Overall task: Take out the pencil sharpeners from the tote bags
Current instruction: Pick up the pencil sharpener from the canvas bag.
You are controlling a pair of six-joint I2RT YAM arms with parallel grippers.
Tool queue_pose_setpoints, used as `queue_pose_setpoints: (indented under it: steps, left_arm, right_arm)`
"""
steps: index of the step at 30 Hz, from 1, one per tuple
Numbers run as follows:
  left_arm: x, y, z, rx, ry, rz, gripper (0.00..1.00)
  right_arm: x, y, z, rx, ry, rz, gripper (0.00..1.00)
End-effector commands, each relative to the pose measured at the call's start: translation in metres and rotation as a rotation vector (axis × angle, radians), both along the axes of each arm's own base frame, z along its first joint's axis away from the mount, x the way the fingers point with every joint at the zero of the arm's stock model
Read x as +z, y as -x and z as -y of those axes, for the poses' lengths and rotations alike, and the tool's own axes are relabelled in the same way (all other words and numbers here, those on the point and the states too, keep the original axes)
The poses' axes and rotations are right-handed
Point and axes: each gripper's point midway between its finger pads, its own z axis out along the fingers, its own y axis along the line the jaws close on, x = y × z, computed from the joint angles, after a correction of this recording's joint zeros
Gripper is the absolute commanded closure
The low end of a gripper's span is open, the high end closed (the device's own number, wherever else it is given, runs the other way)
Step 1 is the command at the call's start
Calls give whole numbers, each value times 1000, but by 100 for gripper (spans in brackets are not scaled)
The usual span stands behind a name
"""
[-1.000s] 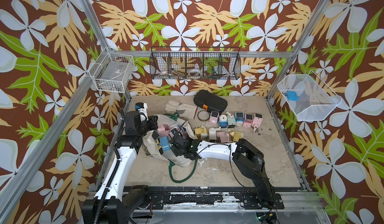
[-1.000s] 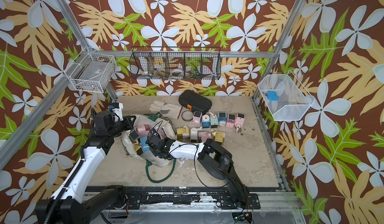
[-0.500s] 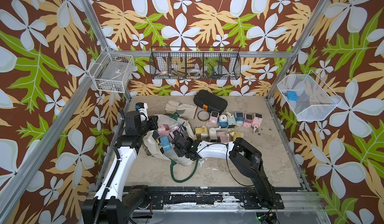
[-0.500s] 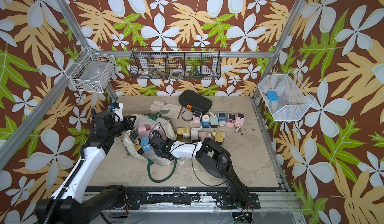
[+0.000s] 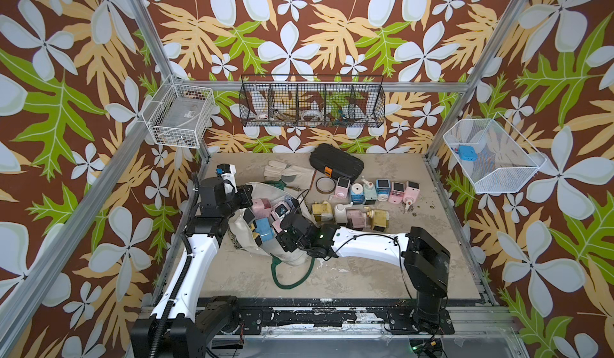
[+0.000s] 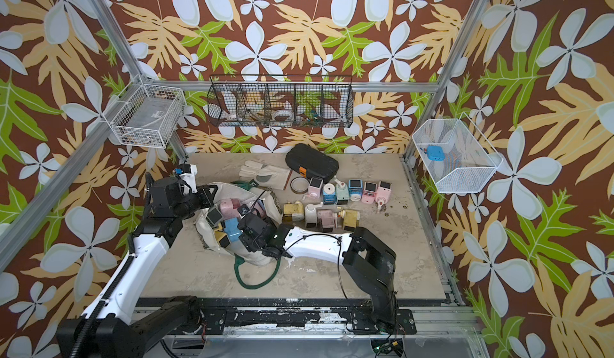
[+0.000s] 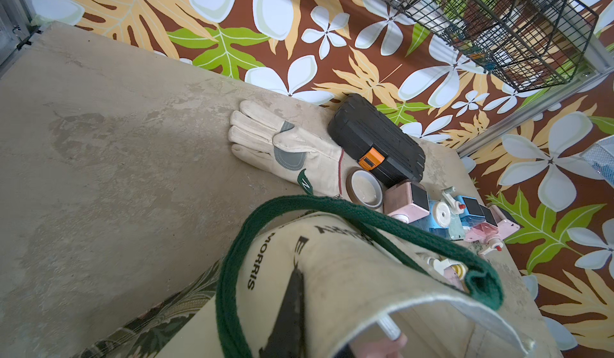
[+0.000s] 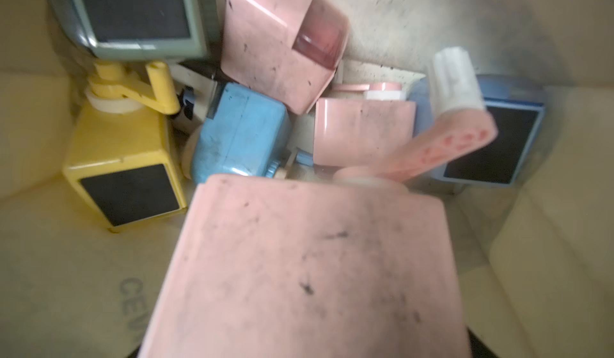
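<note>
Left of centre, the left gripper [image 5: 245, 200] pinches the cream tote bag [image 5: 287, 255] by its rim; inside, the right gripper [image 5: 282, 233] clasps a pink pencil sharpener [image 8: 315, 266].

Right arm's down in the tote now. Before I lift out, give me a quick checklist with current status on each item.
1. Mouth of the tote bag held open: ok; the left gripper is shut on its rim.
2. Reach: ok; the right gripper is inside the tote bag.
3. Firm hold on the pink sharpener: cannot tell; it fills the right wrist view and the fingers barely show.
4. Set-down space: ok; bare table lies in front of the sharpeners already out.
5. Bag emptied: not ok; the blue sharpener, the yellow sharpener and others lie inside.
</note>
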Motion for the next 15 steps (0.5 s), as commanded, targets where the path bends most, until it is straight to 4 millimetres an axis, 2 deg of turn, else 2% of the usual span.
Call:
queue_pose_setpoints:
  steps: [1,7,11,15]
  left_arm:
    - [22,-6,1,-5,14,80,100]
    - [22,-6,1,-5,14,80,100]
    - [22,-6,1,-5,14,80,100]
    - [22,-6,1,-5,14,80,100]
  right_arm:
    - [25,4,-1,29,-58,24,36]
    - [75,25,8,129,-148,50,37]
    - [111,36,27,166,-195,109,37]
    - [142,39,57,144,-254,172,36]
